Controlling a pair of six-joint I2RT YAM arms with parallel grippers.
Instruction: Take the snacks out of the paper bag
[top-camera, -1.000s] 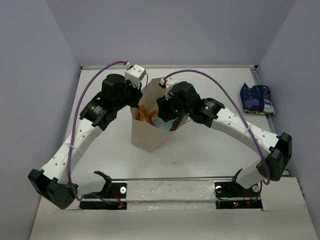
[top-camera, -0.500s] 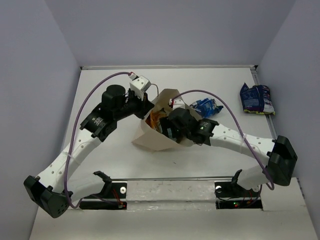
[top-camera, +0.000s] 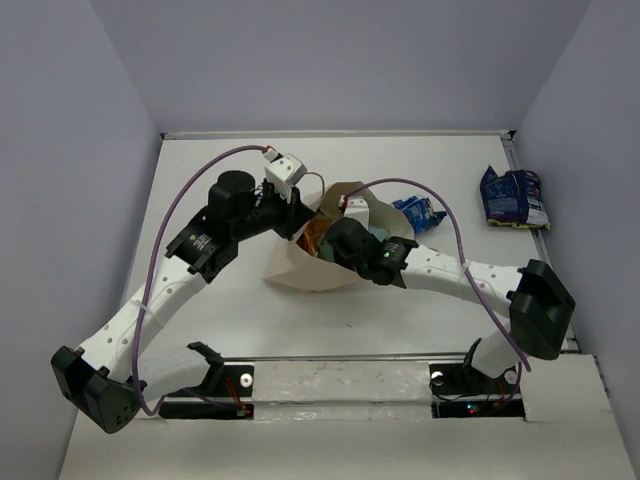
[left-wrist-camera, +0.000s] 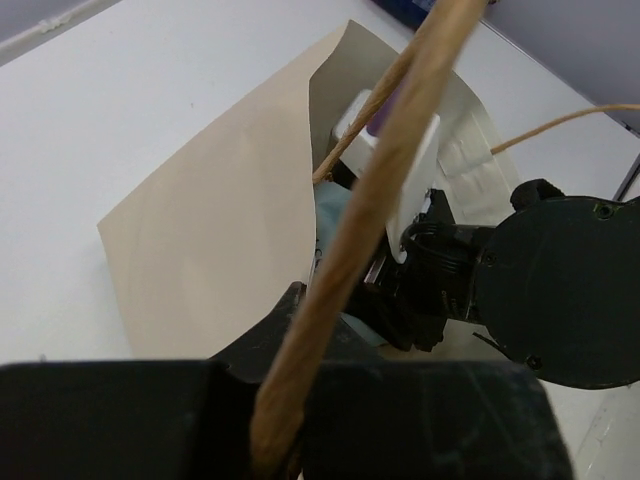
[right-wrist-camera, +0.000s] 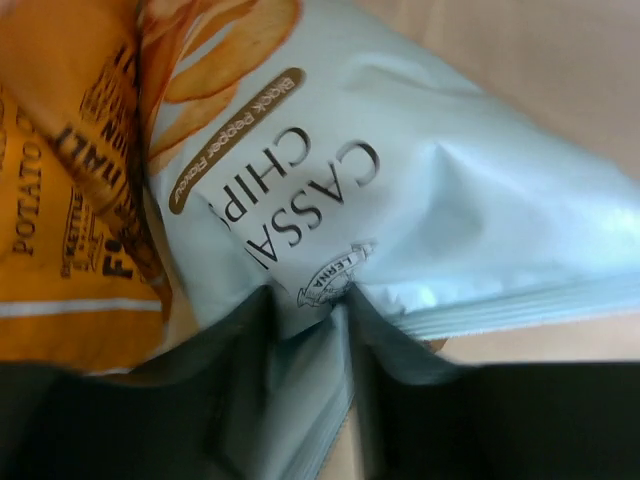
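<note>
Leaning over near the middle of the desk (top-camera: 400, 320), the paper bag (top-camera: 300, 270) is the largest thing here. It is plain tan kraft, creased, and its mouth gapes toward the far right corner. The task looks about half done: two snacks lie out on the desk and two are inside the bag.

The left gripper (top-camera: 290, 208) is at the bag's rim on the side toward the left edge. It appears clamped on a thin loop handle (left-wrist-camera: 380, 180), which runs taut out from between its fingers and seems to hold the mouth up.

The orange bag (right-wrist-camera: 60, 200) sits inside the bag. It is long and glossy, printed with chips and dark lettering, and it lies against the light-blue bag (right-wrist-camera: 420, 200). That one is pale and matte with a crimped seam. The right gripper (right-wrist-camera: 305, 300) reaches into the mouth, and its fingers are closing on a corner of that seam, as far as the wrist view shows. Settling this packet in the bag is likely the step in hand.

The navy packet (top-camera: 513, 197) lies crumpled against the right edge, toward the far right corner. The small blue packet (top-camera: 420, 213), shiny foil, rests between the bag and that edge, just beside the bag's mouth.
</note>
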